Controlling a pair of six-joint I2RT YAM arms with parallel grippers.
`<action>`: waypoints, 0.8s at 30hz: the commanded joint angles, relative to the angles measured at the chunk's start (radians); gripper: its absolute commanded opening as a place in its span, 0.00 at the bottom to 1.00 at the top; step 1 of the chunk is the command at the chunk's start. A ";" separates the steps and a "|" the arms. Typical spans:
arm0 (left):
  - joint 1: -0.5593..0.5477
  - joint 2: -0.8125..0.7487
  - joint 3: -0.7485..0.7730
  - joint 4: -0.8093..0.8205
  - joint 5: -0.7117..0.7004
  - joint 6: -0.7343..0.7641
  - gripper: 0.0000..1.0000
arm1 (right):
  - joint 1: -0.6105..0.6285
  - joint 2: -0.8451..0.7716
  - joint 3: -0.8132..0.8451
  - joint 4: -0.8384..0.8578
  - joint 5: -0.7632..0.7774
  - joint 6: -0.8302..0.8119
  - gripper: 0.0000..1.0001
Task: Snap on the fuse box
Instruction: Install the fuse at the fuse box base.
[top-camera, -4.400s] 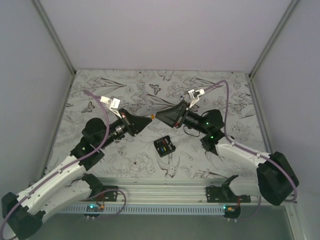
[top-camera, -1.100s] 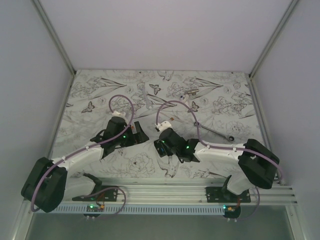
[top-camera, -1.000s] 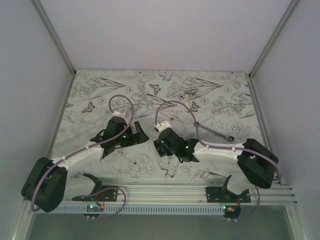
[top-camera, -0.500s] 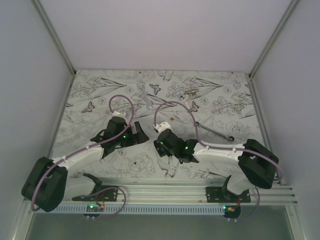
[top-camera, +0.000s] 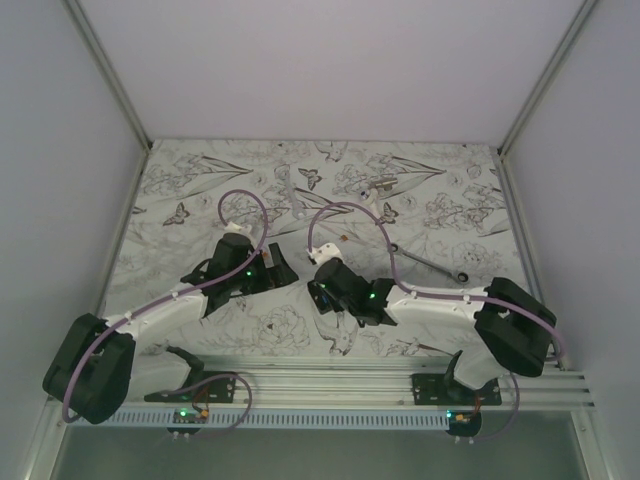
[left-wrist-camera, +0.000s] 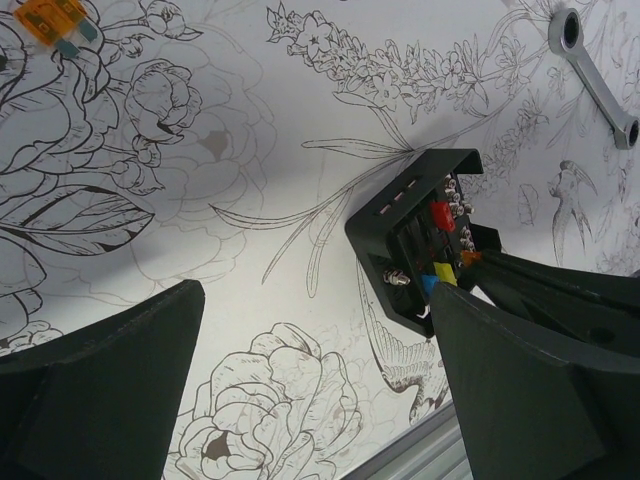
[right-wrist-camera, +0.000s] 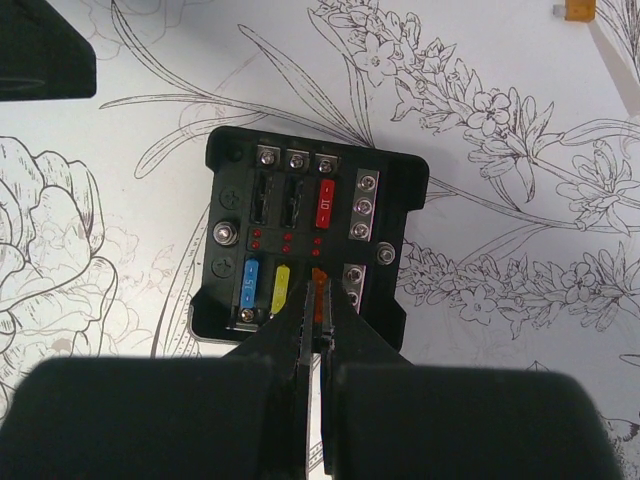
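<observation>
The desk (top-camera: 200, 180), covered in a flower-and-bird print, carries the fuse box (right-wrist-camera: 310, 240) flat on its back near the middle, towards the near edge and between the two arms. In the top view it is all but hidden under the right wrist. The silver wrench (left-wrist-camera: 595, 75) lies well apart, beyond it.

The box looks like a light, rigid shell of black moulded plastic: stiff enough to take a firm squeeze, but smooth-sided and likely to skid on the cloth when pushed from above. The safest hold is probably across two opposite outer walls, low on the body, clear of the screw terminals and the open face. Its small clips and the fuse blades are the parts most likely to bend or crack under a skewed press.

The left claw (left-wrist-camera: 315, 290) is spread as wide as it goes, holds nothing and touches nothing. It hangs just beside the box with the jaws on either side of bare desk.

The right claw (right-wrist-camera: 318, 300) is pinched nearly closed over the box's lower row, its tips gripping what appears to be the orange fuse (right-wrist-camera: 318, 280), seated next to the yellow fuse (right-wrist-camera: 281, 287) and the blue fuse (right-wrist-camera: 250, 283)
</observation>
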 joint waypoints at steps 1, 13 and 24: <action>0.007 0.007 0.019 -0.008 0.019 -0.005 1.00 | 0.011 0.021 0.025 0.023 -0.003 -0.007 0.00; 0.007 0.011 0.021 -0.007 0.022 -0.007 1.00 | 0.011 0.035 0.021 0.007 0.004 -0.007 0.00; 0.008 0.011 0.019 -0.007 0.020 -0.010 1.00 | 0.011 0.089 0.009 -0.009 -0.009 0.003 0.00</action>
